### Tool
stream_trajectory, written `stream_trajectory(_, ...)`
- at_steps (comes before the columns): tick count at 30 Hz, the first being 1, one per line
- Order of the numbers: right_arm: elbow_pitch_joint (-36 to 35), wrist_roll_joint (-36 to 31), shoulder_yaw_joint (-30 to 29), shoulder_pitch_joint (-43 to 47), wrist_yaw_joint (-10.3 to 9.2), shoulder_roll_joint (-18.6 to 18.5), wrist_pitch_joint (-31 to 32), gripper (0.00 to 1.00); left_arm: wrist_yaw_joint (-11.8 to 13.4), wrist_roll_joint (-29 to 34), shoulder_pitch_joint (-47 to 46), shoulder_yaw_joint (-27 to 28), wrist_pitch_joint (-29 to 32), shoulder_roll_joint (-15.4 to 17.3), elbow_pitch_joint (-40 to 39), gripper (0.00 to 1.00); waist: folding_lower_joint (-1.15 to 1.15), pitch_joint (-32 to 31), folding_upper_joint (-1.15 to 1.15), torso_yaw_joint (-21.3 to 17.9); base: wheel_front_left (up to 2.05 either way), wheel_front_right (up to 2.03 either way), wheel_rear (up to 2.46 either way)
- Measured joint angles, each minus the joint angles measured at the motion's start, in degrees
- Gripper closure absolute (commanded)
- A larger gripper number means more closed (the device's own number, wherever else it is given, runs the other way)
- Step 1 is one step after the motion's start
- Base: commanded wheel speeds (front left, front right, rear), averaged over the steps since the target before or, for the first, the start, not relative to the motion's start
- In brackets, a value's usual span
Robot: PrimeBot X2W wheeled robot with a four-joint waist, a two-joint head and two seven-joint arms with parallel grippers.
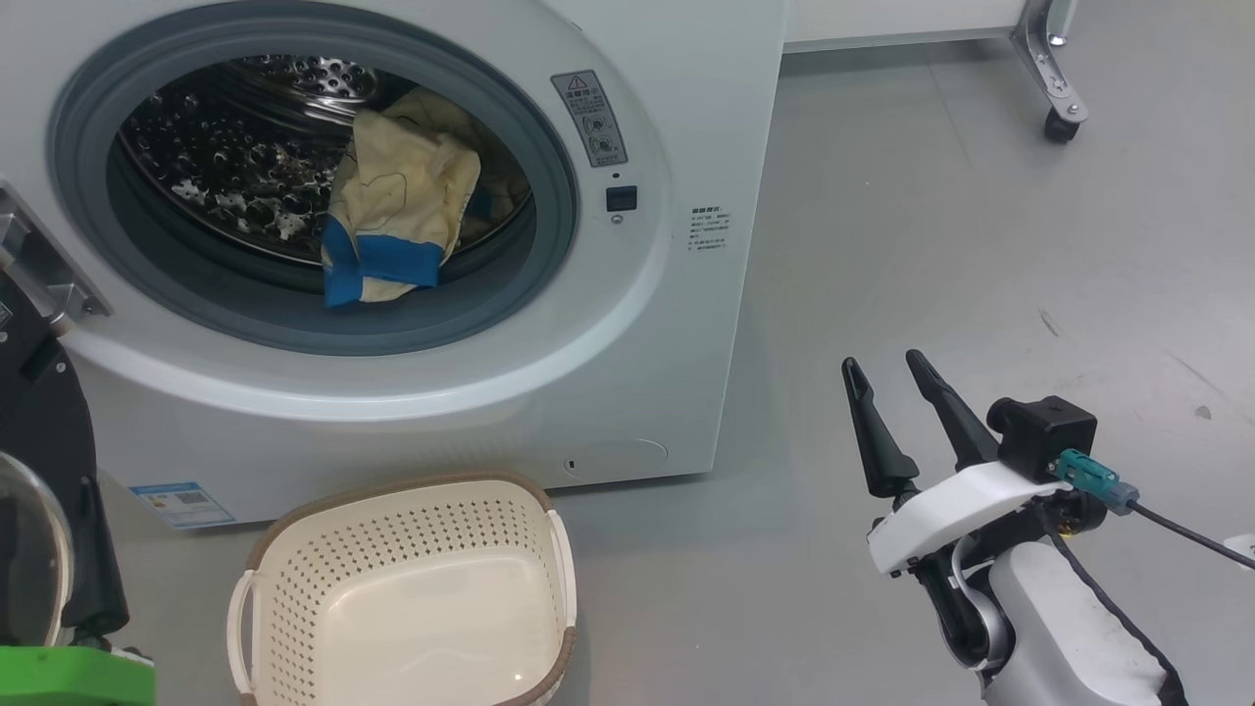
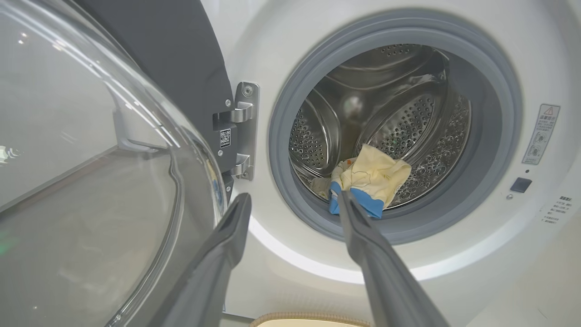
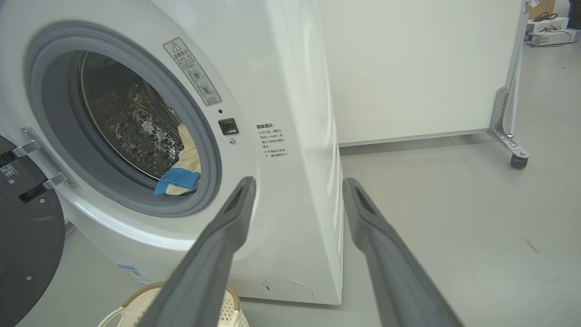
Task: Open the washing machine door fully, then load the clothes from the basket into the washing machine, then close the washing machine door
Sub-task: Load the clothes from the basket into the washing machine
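Observation:
The white washing machine (image 1: 627, 324) stands with its door (image 1: 34, 471) swung wide to the left. Through the left wrist view the door's glass bowl (image 2: 86, 181) sits close on the left. The pale yellow clothes (image 1: 397, 211) with blue bands lie in the steel drum, one blue cuff hanging over the grey gasket (image 1: 324, 319). They also show as clothes (image 2: 370, 179) and clothes (image 3: 181, 175) in the wrist views. The cream basket (image 1: 294, 549) sits on the floor below the opening, with nothing in it. My left gripper (image 2: 292, 197) is open beside the door's glass. My right gripper (image 1: 887, 368) is open over the floor, right of the machine.
Grey floor (image 1: 980, 245) stretches to the right of the machine. A white panel on a metal caster bracket (image 1: 1059, 93) stands at the back right. A green part (image 1: 69, 677) sits at the lower left corner of the head view.

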Motion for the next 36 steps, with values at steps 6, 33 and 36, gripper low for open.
stream_trajectory(6, 0.0, 0.0, 0.0, 0.0, 0.01, -0.2, 0.0, 0.00, 0.0, 0.5, 1.4, 1.2, 0.0, -0.9, -0.9, 0.00, 0.00, -0.2, 0.00, 0.1, 0.00, 0.00, 0.00)
stream_trajectory(33, 0.0, 0.4, 0.2, 0.0, 0.18, -0.4, 0.0, 0.00, -1.7, 3.0, 5.0, 4.3, 0.0, -2.1, -3.7, 0.00, 0.00, -0.1, 0.00, -0.1, 0.00, 0.00, 0.00)
stream_trajectory(36, 0.0, 0.4, 0.2, 0.0, 0.30, -0.4, 0.0, 0.00, -1.9, 3.1, 5.0, 4.4, 0.0, -2.2, -3.7, 0.00, 0.00, -0.1, 0.00, -0.1, 0.00, 0.00, 0.00)
